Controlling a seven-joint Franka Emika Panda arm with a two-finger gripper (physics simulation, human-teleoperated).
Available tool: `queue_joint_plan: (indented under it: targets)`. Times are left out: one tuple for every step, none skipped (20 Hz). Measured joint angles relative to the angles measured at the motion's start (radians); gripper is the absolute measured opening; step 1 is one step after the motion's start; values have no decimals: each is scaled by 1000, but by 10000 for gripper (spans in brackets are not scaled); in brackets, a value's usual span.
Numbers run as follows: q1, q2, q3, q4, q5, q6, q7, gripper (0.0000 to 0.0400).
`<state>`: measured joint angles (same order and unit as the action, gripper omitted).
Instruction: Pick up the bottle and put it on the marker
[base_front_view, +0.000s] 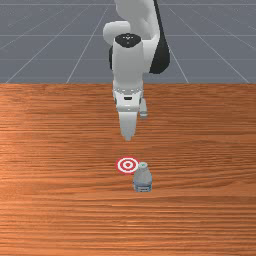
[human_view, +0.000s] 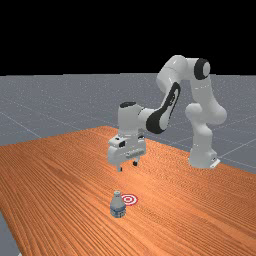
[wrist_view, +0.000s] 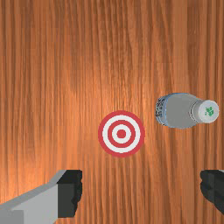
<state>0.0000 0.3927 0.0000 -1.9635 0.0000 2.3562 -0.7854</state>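
My gripper (human_view: 127, 166) hangs well above the table in the far view, fingers apart with nothing between them. The grey bottle (human_view: 118, 206), blue-banded near its base, stands upright on the wood beside the red-and-white ringed marker (human_view: 130, 199). In the front view the bottle (base_front_view: 142, 180) is right of the marker (base_front_view: 127, 165) and closer to the camera, while the gripper (base_front_view: 128, 137) is farther back. The wrist view has the gripper (wrist_view: 142, 190) wide open; the marker (wrist_view: 121, 134) and the white-capped bottle (wrist_view: 178, 110) lie ahead of the fingers, with bare wood between them.
The orange-brown table (base_front_view: 55, 150) extends around the bottle and marker. Its far edge passes behind the hand in the front view. The arm's base (human_view: 202, 157) stands at the table's edge on the far view's right.
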Motion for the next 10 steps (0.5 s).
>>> queue_joint_plan:
  targets:
    - [0, 0, 0, 0, 0, 0, 0, 249]
    - [2, -4, -3, -3, 2, -4, 19, 308]
    - [4, -9, -5, -5, 3, -6, 30, 344]
    - [4, -11, -7, -6, 4, -7, 37, 366]
    - [5, -13, -8, -6, 5, -8, 41, 379]
    - [13, -129, -28, -115, 1, -94, 216, 232]
    - [12, -249, -47, -157, 6, -172, 389, 142]
    - [7, -331, -59, -174, 12, -217, 568, 87]
    - [1, -380, -65, -190, 19, -238, 753, 53]
    - [-5, -402, -67, -195, 29, -249, 944, 33]
